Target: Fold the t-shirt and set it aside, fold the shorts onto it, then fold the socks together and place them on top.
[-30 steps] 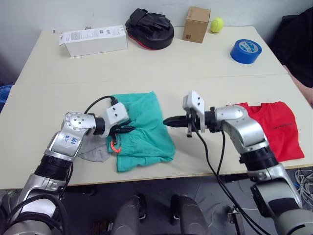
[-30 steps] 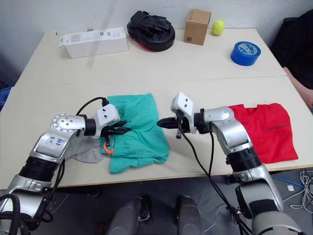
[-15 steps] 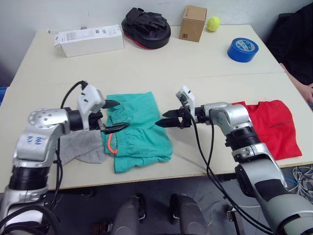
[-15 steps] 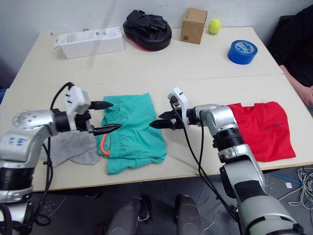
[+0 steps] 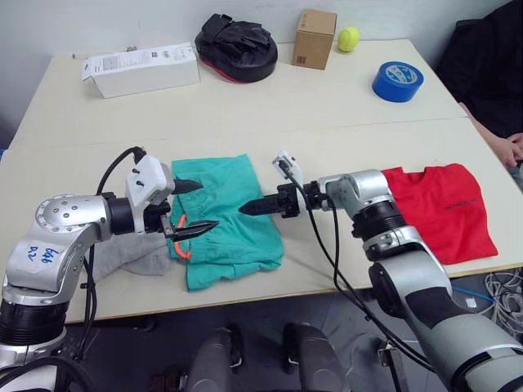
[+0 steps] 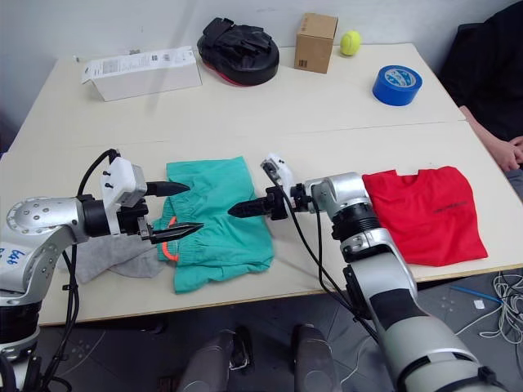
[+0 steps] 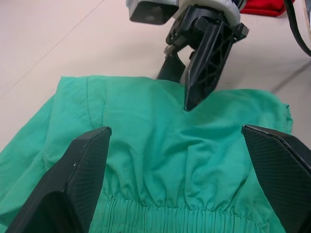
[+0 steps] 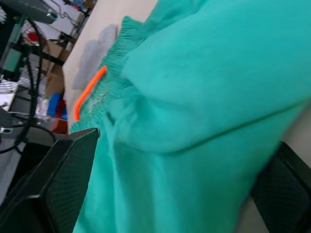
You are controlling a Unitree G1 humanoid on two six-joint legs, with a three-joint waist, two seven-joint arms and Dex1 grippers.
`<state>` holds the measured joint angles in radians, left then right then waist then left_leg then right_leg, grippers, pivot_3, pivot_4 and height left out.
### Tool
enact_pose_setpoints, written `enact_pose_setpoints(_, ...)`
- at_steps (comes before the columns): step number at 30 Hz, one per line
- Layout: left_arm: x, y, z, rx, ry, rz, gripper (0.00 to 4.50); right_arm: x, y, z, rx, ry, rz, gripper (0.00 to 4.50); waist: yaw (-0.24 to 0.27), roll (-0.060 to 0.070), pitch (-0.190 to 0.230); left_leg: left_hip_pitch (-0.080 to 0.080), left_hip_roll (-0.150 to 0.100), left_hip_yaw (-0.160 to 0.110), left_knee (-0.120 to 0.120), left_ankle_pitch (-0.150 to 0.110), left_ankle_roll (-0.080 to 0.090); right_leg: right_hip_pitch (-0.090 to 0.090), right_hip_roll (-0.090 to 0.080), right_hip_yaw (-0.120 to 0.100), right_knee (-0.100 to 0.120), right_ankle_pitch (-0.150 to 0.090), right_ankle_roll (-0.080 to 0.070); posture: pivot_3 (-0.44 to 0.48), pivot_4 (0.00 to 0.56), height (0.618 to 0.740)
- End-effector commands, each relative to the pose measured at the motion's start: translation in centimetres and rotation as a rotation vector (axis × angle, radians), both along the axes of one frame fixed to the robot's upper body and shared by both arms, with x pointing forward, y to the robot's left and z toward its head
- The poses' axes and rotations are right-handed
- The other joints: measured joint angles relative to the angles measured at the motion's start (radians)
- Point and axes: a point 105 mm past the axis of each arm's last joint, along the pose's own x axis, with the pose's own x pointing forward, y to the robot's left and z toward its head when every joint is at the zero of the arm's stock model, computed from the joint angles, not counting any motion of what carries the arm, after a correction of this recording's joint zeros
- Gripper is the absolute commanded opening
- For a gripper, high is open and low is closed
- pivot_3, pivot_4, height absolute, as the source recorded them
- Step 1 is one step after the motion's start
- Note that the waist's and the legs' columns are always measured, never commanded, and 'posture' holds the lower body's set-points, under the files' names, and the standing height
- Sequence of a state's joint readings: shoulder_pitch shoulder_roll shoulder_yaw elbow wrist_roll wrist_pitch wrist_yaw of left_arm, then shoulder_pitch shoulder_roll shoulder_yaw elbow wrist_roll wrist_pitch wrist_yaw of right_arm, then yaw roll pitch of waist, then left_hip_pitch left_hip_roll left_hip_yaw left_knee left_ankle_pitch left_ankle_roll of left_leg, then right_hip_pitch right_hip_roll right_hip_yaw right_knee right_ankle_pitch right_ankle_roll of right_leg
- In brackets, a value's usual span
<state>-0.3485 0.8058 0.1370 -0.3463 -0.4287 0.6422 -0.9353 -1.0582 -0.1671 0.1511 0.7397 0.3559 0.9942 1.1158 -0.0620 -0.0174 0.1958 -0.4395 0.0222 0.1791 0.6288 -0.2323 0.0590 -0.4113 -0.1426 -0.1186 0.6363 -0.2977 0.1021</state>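
Red t-shirt (image 5: pixel 441 208) already sits folded on the worktop (image 5: pixel 327 106) at my right, so I'm on the teal shorts (image 5: pixel 229 214) mid-table, both grippers' fingers spread wide and empty, grey socks (image 5: pixel 131 255) untouched beside them.

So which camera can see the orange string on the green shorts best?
The right wrist view: the orange drawstring runs bright along the gathered waistband of the shorts. The two head views show it as a small loop by the left gripper. In the left wrist view I cannot make it out.
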Motion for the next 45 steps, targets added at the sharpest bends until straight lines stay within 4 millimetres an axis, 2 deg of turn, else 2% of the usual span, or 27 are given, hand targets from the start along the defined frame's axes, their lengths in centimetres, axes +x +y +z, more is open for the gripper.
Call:
enact_pose_setpoints(1, -0.2, -0.2, 0.6, 0.034, -0.046, -0.015, 4.5, -0.9, 1.2, -1.7, -0.022, 0.094, 0.011, 4.44, 0.0, 0.0, 0.0, 0.0, 0.001, 0.001, 0.0, 0.0, 0.0, 0.0, 0.001, 0.0, 0.0, 0.0, 0.0, 0.0, 0.15, 0.74)
enact_pose_setpoints(3, -0.1, -0.3, 0.5, 0.044, -0.051, -0.014, 4.5, -0.9, 1.3, -2.3, -0.035, 0.109, -0.001, 4.44, 0.0, 0.0, 0.0, 0.001, 0.002, 0.001, 0.0, 0.0, -0.001, 0.0, 0.006, 0.0, 0.0, 0.0, -0.001, 0.0, 0.15, 0.74)
enact_pose_setpoints(6, -0.1, -0.4, 0.3, 0.055, -0.051, -0.025, 4.5, -1.0, 1.3, -2.8, -0.032, 0.134, -0.014, 3.83, 0.0, -0.001, -0.001, 0.002, 0.004, 0.002, 0.0, -0.001, -0.003, 0.0, 0.008, 0.005, 0.0, -0.001, -0.003, 0.0, 0.15, 0.74)
enact_pose_setpoints(13, -0.2, -0.5, 0.2, 0.053, -0.049, -0.034, 4.5, -1.3, 0.4, -2.4, 0.023, 0.172, -0.025, 1.35, 0.002, -0.001, -0.001, 0.002, 0.009, 0.002, 0.0, -0.002, -0.008, -0.001, 0.01, 0.005, 0.001, -0.004, -0.008, 0.0, 0.15, 0.74)
enact_pose_setpoints(17, -0.1, -0.8, 0.2, 0.045, -0.045, -0.044, 4.5, -1.2, -0.4, -1.5, 0.079, 0.191, -0.05, 0.12, 0.004, -0.002, -0.002, 0.003, 0.009, 0.002, 0.002, -0.002, -0.009, -0.001, 0.01, 0.005, 0.001, -0.005, -0.009, 0.0, 0.15, 0.74)
enact_pose_setpoints(22, 0.0, -1.4, 0.0, 0.036, -0.045, -0.07, 4.5, -1.4, -2.9, 0.1, 0.13, 0.17, -0.092, 0.05, 0.022, -0.003, -0.002, 0.002, 0.008, 0.001, 0.002, -0.002, -0.009, -0.002, 0.007, 0.005, 0.0, -0.005, -0.009, 0.0, 0.15, 0.74)
enact_pose_setpoints(25, 0.1, -1.8, 0.0, 0.03, -0.044, -0.089, 4.5, -1.7, -5.6, 2.1, 0.151, 0.12, -0.126, 0.05, 0.036, -0.003, -0.002, 0.0, 0.007, 0.001, 0.001, -0.002, -0.009, -0.003, 0.005, 0.005, -0.001, -0.005, -0.009, 0.0, 0.15, 0.74)
enact_pose_setpoints(28, 0.2, -2.2, 0.0, 0.026, -0.044, -0.112, 4.5, -2.8, -9.4, 4.0, 0.13, 0.041, -0.155, 0.05, 0.035, -0.002, -0.001, -0.002, 0.006, 0.001, 0.001, -0.003, -0.009, -0.004, 0.002, 0.003, -0.004, -0.005, -0.009, 0.0, 0.15, 0.74)
enact_pose_setpoints(33, 0.6, -3.0, -0.1, 0.008, -0.047, -0.136, 4.5, -5.2, -16.1, 5.6, -0.008, -0.082, -0.221, 0.05, 0.035, -0.002, -0.001, -0.002, 0.007, 0.001, 0.001, -0.003, -0.007, -0.002, 0.003, 0.001, -0.008, -0.005, -0.009, 0.0, 0.15, 0.74)
enact_pose_setpoints(36, 1.0, -3.2, -0.3, -0.001, -0.049, -0.147, 4.5, -6.5, -20.5, 7.8, -0.074, -0.155, -0.267, 0.05, 0.034, 0.0, 0.0, -0.002, 0.007, 0.001, 0.001, -0.003, -0.006, -0.002, 0.004, 0.001, -0.009, -0.005, -0.009, 0.0, 0.15, 0.74)
enact_pose_setpoints(41, 1.6, -3.5, -0.3, -0.018, -0.062, -0.156, 4.5, -7.1, -25.4, 11.2, -0.131, -0.251, -0.35, 0.05, 0.032, 0.002, 0.001, 0.0, 0.008, 0.004, 0.003, -0.001, -0.001, 0.0, 0.005, 0.001, -0.01, -0.005, -0.009, 0.0, 0.15, 0.74)
enact_pose_setpoints(45, 1.8, -3.8, -0.3, -0.025, -0.069, -0.169, 4.5, -7.0, -29.2, 11.5, -0.219, -0.298, -0.42, 0.05, 0.034, 0.002, 0.001, 0.0, 0.008, 0.006, 0.003, -0.003, -0.003, 0.0, 0.004, 0.002, -0.011, -0.005, -0.01, 0.0, 0.15, 0.74)
